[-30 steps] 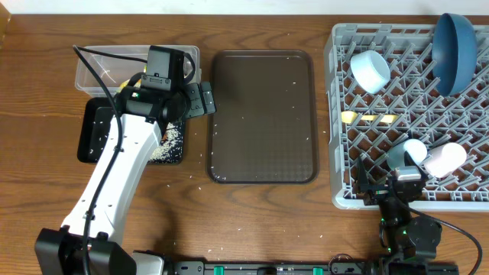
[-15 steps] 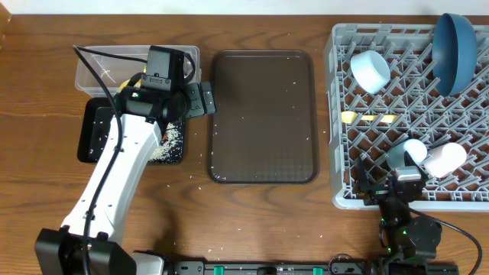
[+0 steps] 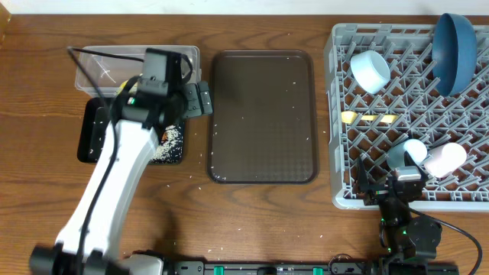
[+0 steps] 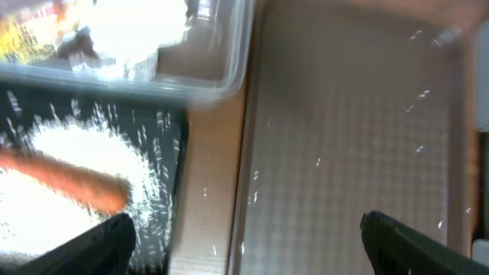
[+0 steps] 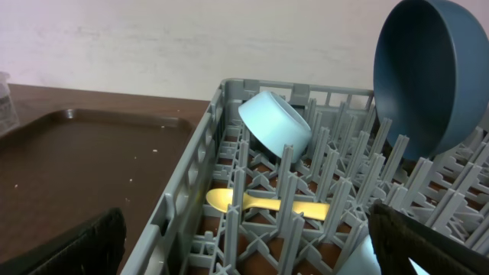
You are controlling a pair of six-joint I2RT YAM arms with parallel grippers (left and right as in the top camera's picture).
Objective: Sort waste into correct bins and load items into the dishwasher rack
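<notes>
Right wrist view: right gripper [image 5: 244, 233] wide open and empty, low by the near wall of the rack [image 5: 183, 198]. Past it, yellow spoon [image 5: 263, 203] flat mid-frame, pale-blue bowl [image 5: 275, 122] tilted behind, dark-blue bowl [image 5: 432, 72] on edge upper right. Left gripper [image 4: 246, 229] open and empty, above the gap between black tray [image 4: 174, 164] and brown tray [image 4: 351, 137]. Carrot [image 4: 69, 183] on rice [image 4: 76, 149] lower left, tissue [image 4: 137, 27] in clear tub [image 4: 221, 84] upper left.

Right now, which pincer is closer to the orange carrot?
Left. The left pincer hangs close by the carrot in the black tray; the right pincer is far off at the dishwasher rack.
</notes>
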